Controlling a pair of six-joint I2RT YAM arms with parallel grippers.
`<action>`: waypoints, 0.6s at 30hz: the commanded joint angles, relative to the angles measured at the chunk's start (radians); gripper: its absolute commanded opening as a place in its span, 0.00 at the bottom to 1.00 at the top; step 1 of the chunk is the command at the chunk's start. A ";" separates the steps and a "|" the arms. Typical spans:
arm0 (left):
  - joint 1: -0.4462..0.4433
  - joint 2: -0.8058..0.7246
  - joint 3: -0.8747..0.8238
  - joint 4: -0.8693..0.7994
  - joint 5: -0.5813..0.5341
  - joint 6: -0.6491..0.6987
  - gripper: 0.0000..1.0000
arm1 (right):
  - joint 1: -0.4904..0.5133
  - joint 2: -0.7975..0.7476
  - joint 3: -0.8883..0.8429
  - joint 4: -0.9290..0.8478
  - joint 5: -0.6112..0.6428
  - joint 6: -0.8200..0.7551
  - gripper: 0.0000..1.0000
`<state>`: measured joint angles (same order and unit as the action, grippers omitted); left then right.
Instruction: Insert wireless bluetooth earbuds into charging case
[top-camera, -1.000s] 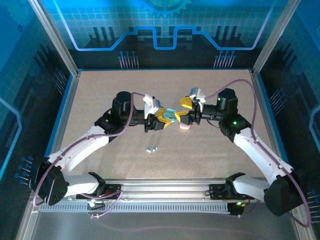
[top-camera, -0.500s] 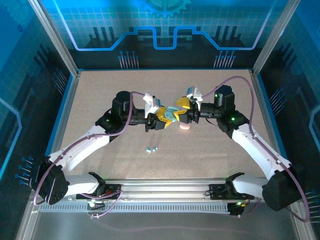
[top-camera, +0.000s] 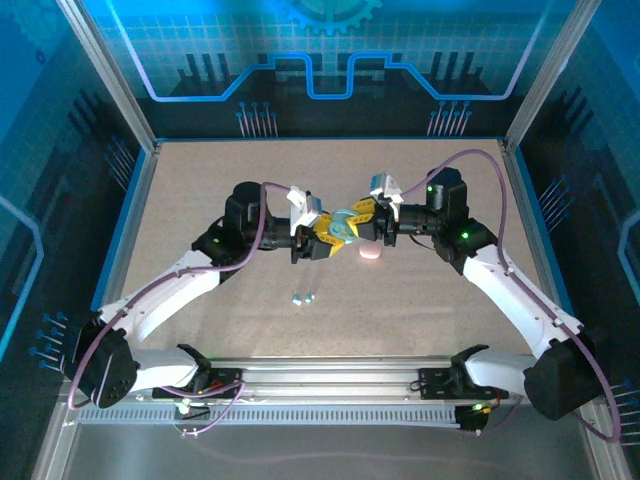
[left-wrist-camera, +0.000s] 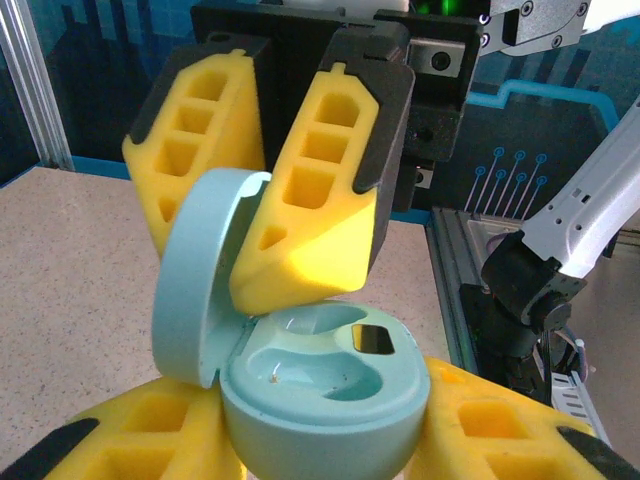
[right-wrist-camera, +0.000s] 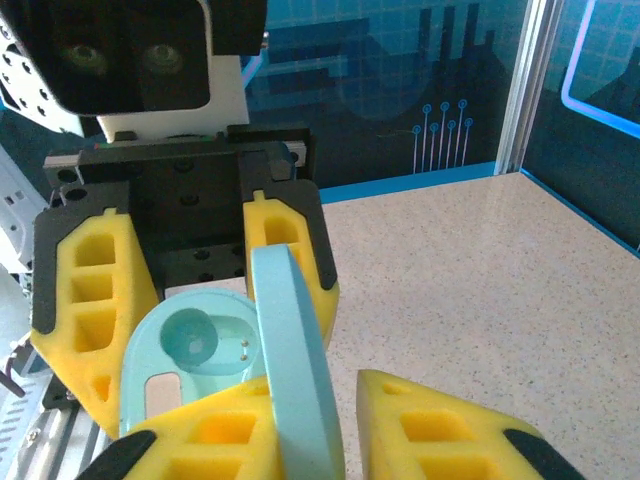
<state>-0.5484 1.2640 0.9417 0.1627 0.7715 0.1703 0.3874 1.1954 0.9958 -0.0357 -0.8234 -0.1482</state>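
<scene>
A pale teal charging case (left-wrist-camera: 330, 400) hangs above the table's middle, with my left gripper (left-wrist-camera: 325, 450) shut on its base. Its lid (left-wrist-camera: 195, 290) stands open and upright, and both wells are empty. My right gripper (right-wrist-camera: 315, 400) comes from the opposite side, closing on the lid (right-wrist-camera: 295, 370), one yellow finger (left-wrist-camera: 315, 220) over the wells. From above, the left gripper (top-camera: 338, 232) and the right gripper (top-camera: 358, 218) meet at the case (top-camera: 345, 224). Two tiny pale blue earbuds (top-camera: 305, 297) lie on the table nearer the arm bases.
A small pink oval case (top-camera: 370, 255) lies on the speckled table (top-camera: 200, 180) just below the grippers. Metal frame posts and blue walls (top-camera: 330, 60) close in the back and sides. A rail (top-camera: 330, 385) runs along the near edge.
My right gripper has moved a little left onto the case and its fingers have moved closer together around the lid. The left arm, the case, the earbuds and the pink case have stayed put.
</scene>
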 joint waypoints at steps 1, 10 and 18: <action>-0.009 0.025 0.035 -0.018 0.004 -0.022 0.39 | 0.008 -0.019 0.034 0.000 0.004 -0.018 0.17; -0.009 0.064 0.065 -0.010 0.035 -0.084 0.54 | 0.018 -0.033 0.010 0.027 0.050 -0.021 0.15; -0.012 0.058 0.062 -0.004 0.042 -0.076 0.54 | 0.025 -0.034 0.005 0.033 0.057 -0.022 0.16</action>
<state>-0.5529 1.3216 0.9745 0.1513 0.7837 0.1028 0.3946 1.1835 0.9958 -0.0242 -0.7700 -0.1585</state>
